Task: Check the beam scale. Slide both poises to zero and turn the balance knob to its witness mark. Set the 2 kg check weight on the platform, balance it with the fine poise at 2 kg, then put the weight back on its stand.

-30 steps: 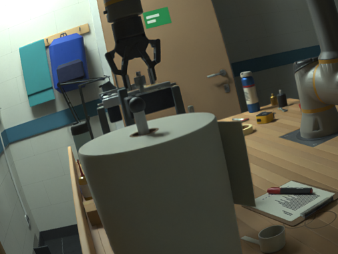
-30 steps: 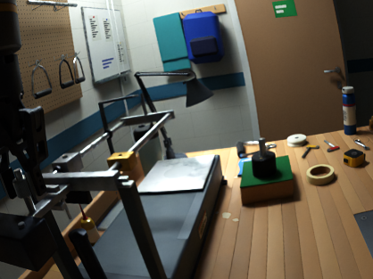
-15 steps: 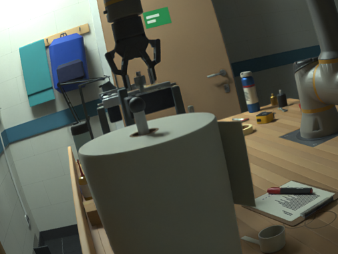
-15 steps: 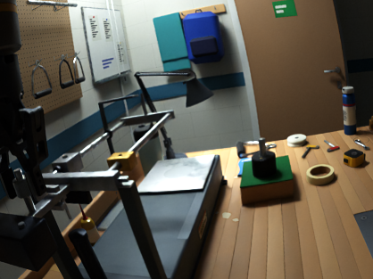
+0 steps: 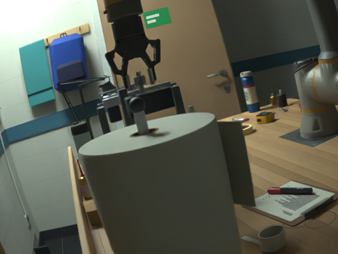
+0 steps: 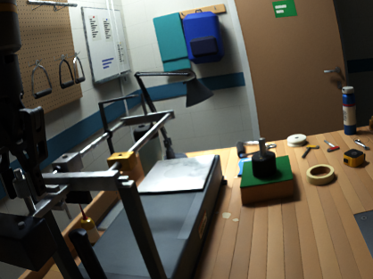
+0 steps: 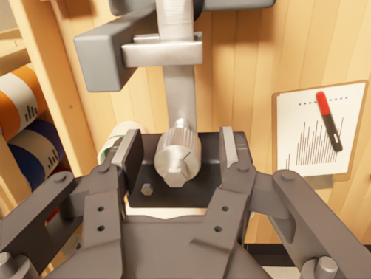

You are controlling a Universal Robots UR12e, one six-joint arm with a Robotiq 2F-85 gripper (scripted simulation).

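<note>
The knurled silver balance knob (image 7: pixel 177 155) sits at the near end of the scale's beam, between the fingers of my open gripper (image 7: pixel 179 153), which holds nothing. From the side camera my gripper (image 5: pixel 138 78) hangs straight down over the knob (image 5: pixel 139 80) at the end of the beam. The yellow poise (image 6: pixel 126 161) sits on the beam above the scale's grey platform (image 6: pixel 178 173). The black check weight (image 6: pixel 263 162) stands on its green-topped stand (image 6: pixel 267 182) to the right of the scale.
A large paper roll (image 5: pixel 160 180) on a holder fills the foreground of the side camera. A clipboard with a red marker (image 7: pixel 320 129) lies on the bench beside the scale. A desk lamp (image 6: pixel 196 90), tape rolls (image 6: pixel 320 174) and small tools lie farther off.
</note>
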